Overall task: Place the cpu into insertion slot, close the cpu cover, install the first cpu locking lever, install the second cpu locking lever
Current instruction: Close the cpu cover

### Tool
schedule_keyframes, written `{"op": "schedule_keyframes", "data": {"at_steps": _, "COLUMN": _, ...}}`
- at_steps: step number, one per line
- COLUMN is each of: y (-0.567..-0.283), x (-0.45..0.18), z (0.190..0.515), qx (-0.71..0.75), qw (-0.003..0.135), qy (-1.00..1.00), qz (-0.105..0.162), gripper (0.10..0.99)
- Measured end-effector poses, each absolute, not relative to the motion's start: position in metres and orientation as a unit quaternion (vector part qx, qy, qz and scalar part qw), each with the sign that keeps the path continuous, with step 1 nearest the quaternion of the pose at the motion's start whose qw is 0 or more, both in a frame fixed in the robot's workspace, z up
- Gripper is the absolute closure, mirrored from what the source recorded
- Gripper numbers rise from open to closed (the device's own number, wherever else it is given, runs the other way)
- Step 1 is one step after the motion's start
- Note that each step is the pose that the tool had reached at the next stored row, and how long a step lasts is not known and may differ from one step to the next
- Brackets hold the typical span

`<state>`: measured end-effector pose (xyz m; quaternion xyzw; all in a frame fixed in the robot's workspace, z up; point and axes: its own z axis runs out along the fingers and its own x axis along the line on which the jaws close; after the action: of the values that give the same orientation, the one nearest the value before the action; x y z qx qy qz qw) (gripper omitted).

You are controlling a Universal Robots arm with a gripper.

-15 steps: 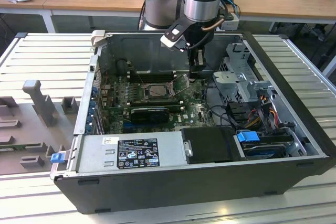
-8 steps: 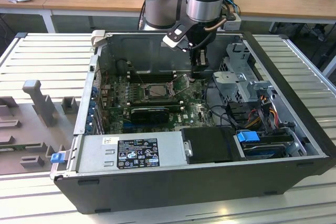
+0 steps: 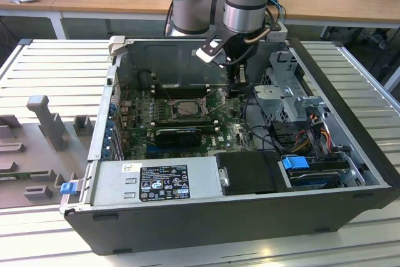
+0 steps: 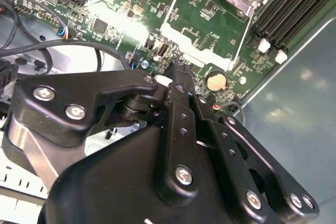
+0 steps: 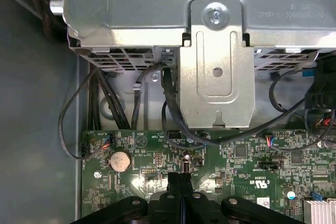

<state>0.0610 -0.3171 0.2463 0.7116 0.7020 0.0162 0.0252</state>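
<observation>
My black end effector (image 5: pixel 181 181) is pinched narrow, its fingertips pressed together with nothing visible between them. It hangs low over the green motherboard (image 5: pixel 247 161) inside the open dark-grey computer case (image 3: pixel 250 217) on the slatted metal desk (image 3: pixel 56 60). Near my tips sits a round silver coin cell (image 4: pixel 215 81). The square metal-rimmed insertion slot (image 3: pixel 187 109) lies apart from me, toward the exterior view's left, beside the long black memory slots (image 4: pixel 283 9). I cannot tell whether the cpu sits in it. Thin silver wire levers (image 4: pixel 172 1) slant out from the slot's corner across the board. A folded silver metal drive bracket (image 5: pixel 218 72) and looping black cables (image 5: pixel 68 124) crowd the board's edge near my tips.
</observation>
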Motion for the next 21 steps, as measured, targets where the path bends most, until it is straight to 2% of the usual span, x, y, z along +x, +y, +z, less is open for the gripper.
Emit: {"op": "schedule_keyframes", "data": {"at_steps": 21, "y": -0.317, "x": 0.039, "z": 0.243, "qx": 0.710, "qw": 0.024, "qy": 0.704, "qz": 0.015, "gripper": 0.980}}
